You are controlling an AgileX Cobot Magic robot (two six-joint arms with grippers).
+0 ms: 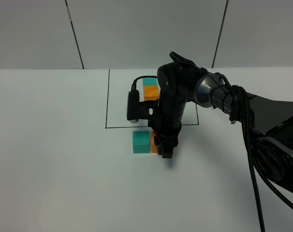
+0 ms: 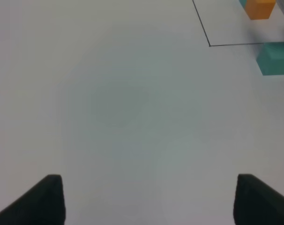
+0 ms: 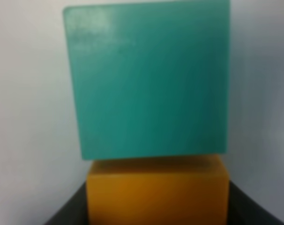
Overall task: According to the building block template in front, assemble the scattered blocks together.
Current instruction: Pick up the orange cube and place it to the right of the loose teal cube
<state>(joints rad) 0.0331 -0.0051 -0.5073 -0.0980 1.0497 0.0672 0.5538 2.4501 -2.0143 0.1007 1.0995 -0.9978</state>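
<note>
The scattered blocks sit side by side just outside the black outline point(image 1: 108, 99). The teal cube point(image 1: 141, 142) is on the left and the orange cube point(image 1: 154, 144) touches its right face. My right gripper point(image 1: 162, 147) reaches in from the right, points down and is shut on the orange cube point(image 3: 156, 192), with dark fingers point(image 3: 69, 208) on both sides of it; the teal cube point(image 3: 149, 79) sits flush beyond it. The building block template point(image 1: 151, 90) lies inside the outline, partly hidden by the arm. My left gripper point(image 2: 149, 192) is open over bare table, away from the cubes point(image 2: 274, 58).
The right arm and its cable point(image 1: 248, 145) cross the right half of the table. A wrist camera housing point(image 1: 133, 104) hangs over the outline's front edge. The outline's corner point(image 2: 210, 45) and the template's orange cube point(image 2: 260, 8) show in the left wrist view.
</note>
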